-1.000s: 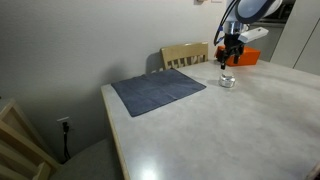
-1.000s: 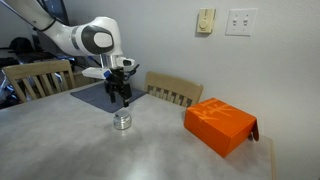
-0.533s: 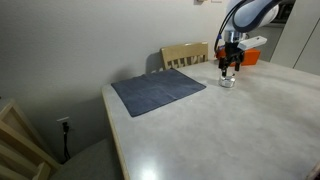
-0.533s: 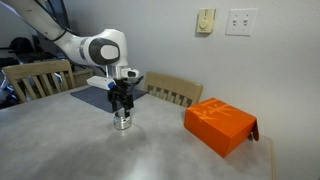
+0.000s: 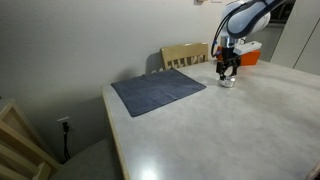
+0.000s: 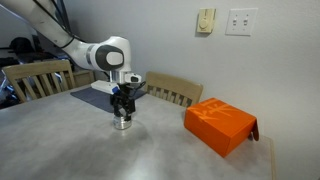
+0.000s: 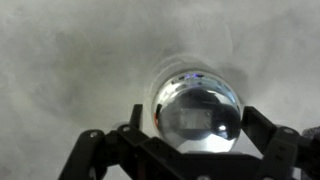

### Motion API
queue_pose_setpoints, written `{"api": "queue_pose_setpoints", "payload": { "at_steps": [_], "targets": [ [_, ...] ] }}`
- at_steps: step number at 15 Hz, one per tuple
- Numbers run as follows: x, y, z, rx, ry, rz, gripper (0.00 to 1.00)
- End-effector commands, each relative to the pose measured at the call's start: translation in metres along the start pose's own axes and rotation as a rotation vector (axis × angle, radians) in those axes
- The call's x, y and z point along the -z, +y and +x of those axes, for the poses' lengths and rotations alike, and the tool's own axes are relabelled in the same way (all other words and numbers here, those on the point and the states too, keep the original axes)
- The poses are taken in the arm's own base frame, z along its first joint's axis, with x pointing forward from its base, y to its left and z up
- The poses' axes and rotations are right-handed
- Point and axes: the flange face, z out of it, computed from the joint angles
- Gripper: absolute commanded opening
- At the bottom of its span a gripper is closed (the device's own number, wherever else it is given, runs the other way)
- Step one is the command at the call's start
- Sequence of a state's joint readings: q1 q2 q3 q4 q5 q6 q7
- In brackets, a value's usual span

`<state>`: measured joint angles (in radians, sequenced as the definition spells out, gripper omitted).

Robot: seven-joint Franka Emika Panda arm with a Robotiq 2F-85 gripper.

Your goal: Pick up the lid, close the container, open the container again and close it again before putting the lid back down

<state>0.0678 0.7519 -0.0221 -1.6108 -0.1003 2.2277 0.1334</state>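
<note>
The container (image 7: 200,115), a small squat silvery jar, stands on the grey table in both exterior views (image 5: 228,82) (image 6: 123,123). In the wrist view its shiny round top faces the camera. This looks like the lid (image 7: 200,120) lying on the jar, but I cannot make out the seam. My gripper (image 6: 123,108) is right above the jar, also seen in an exterior view (image 5: 229,71). In the wrist view the gripper (image 7: 198,132) has its jaws on either side of the jar's top, with a thin gap on each side.
An orange box (image 6: 220,125) lies on the table beside the jar, also in an exterior view (image 5: 250,53). A dark blue cloth (image 5: 158,90) lies on the table's far side. Wooden chairs (image 6: 172,90) (image 5: 185,54) stand at the table's edge.
My gripper has come down from a little above the jar until its jaws are level with the jar's top. The jar has not moved.
</note>
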Motion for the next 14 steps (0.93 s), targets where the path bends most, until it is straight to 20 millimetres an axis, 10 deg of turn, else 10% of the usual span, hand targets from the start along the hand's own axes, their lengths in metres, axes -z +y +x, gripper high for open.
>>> {"api": "queue_pose_setpoints", "payload": {
  "at_steps": [1,10,14],
  "targets": [
    [0.004,0.004,0.006,0.015,-0.01,0.018,1.0],
    [0.015,0.003,0.01,0.025,0.013,0.016,0.44],
    [0.018,0.001,0.007,0.029,0.019,0.012,0.43]
  ]
}}
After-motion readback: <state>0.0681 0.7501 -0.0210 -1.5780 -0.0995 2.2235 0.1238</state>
